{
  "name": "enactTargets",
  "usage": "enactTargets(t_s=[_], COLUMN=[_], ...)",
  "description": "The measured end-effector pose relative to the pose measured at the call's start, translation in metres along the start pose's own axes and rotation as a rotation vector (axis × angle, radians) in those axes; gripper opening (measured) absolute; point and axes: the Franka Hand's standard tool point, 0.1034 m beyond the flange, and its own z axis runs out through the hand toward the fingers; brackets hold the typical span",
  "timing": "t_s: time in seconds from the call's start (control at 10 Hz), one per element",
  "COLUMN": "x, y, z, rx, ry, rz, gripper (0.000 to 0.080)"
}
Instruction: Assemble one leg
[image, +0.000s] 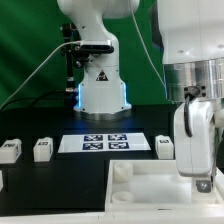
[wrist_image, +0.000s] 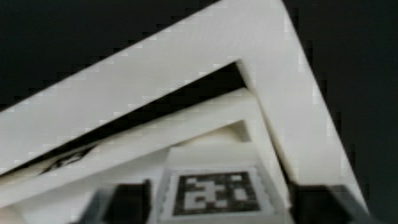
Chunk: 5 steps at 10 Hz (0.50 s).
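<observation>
In the wrist view a small white leg (wrist_image: 217, 190) with a black-and-white tag on its face sits between my dark fingers (wrist_image: 134, 200). The gripper (wrist_image: 221, 203) is opening around it. Behind the leg is a corner of the large white square part (wrist_image: 160, 95). In the exterior view the gripper (image: 200, 178) hangs over the right side of that square part (image: 140, 180) at the front. That leg is mostly hidden there. Three more legs stand on the black table: two on the exterior view's left (image: 10, 150) (image: 43, 149) and one on its right (image: 165, 146).
The marker board (image: 105, 143) lies flat in front of the robot base (image: 100, 95). Cables run down behind the base on the exterior view's left. A green backdrop closes the far side.
</observation>
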Motion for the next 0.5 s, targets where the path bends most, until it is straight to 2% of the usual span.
enactTargets(t_s=[0.1, 0.2, 0.4, 0.5], x=[0.000, -0.007, -0.021, -0.030], y=[0.000, 0.003, 0.010, 0.009], z=[0.000, -0.003, -0.018, -0.031], rx=[0.000, 0.009, 0.030, 0.039], ry=[0.000, -0.008, -0.029, -0.047], rz=[-0.001, -0.019, -0.039, -0.045], gripper=[0.0494, 0.0615, 0.0648, 0.0648])
